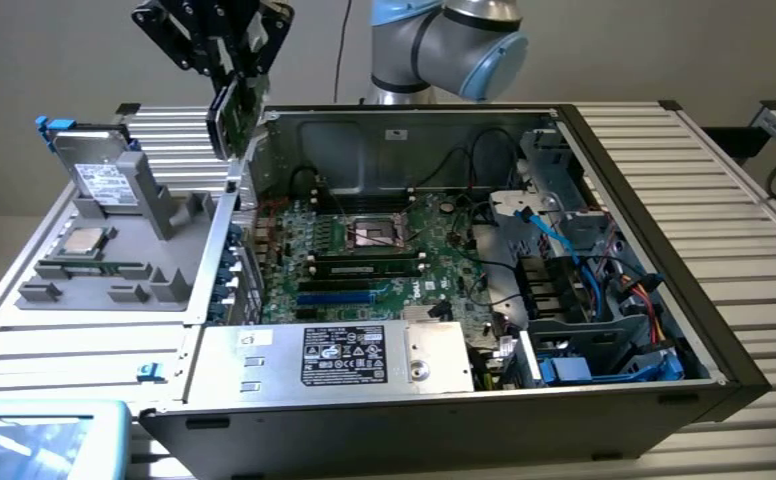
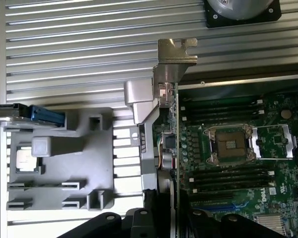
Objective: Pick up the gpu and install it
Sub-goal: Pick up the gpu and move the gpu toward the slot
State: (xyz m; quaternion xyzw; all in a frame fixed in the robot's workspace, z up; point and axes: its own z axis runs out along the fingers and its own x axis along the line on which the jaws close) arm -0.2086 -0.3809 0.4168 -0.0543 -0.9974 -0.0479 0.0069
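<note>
gpu (image 1: 235,120) above rim of computer case (image 1: 361,140)

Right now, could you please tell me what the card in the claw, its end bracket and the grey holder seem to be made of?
Card: looks like green circuit board, matt. Bracket: likely bare sheet metal, silvery with a dull shine and a folded tab. Holder: probably moulded plastic, flat matt grey without glint.

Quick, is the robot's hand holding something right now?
The gripper: closed on the gpu, holding it up in the air.
</note>
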